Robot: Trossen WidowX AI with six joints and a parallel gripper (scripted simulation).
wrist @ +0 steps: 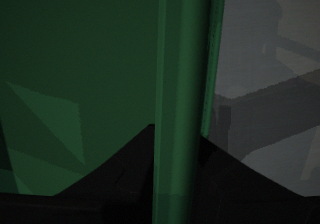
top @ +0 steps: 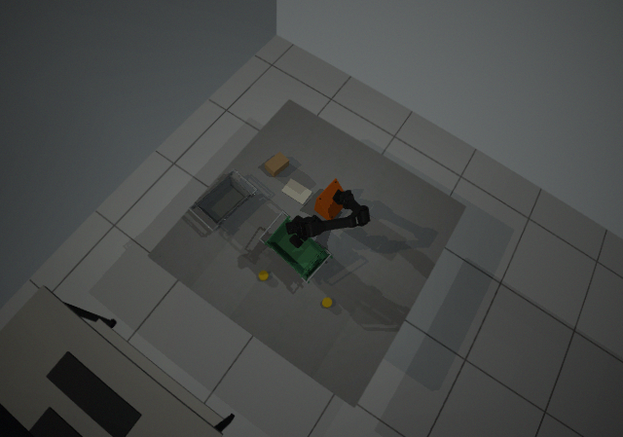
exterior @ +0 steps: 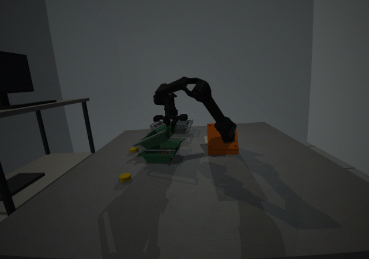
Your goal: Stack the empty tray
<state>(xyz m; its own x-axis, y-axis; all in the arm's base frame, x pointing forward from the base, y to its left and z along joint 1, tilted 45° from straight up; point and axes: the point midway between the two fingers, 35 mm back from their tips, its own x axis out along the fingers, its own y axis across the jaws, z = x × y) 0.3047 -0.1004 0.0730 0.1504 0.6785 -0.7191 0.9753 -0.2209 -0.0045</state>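
Observation:
My gripper (top: 295,239) (exterior: 171,124) (wrist: 167,135) is shut on the rim wall of the empty green tray (top: 284,241) (exterior: 154,137) (wrist: 80,44). The tray hangs tilted, its gripped end high and its other end low, over the loaded green tray (exterior: 159,157). Red blocks (exterior: 164,152) show inside the loaded tray under the tilted one. A wire bar (exterior: 154,150) lies across the loaded tray's top. From above, the held tray hides most of the loaded one.
The orange arm base (top: 327,201) (exterior: 222,144) stands right of the trays. A grey wire-barred tray (top: 224,201) (exterior: 183,125) lies behind. A tan box (top: 275,163), a white flat box (top: 297,191) and two yellow discs (top: 263,274) (top: 327,302) (exterior: 134,149) (exterior: 124,177) lie around. A desk (exterior: 44,104) stands at the left.

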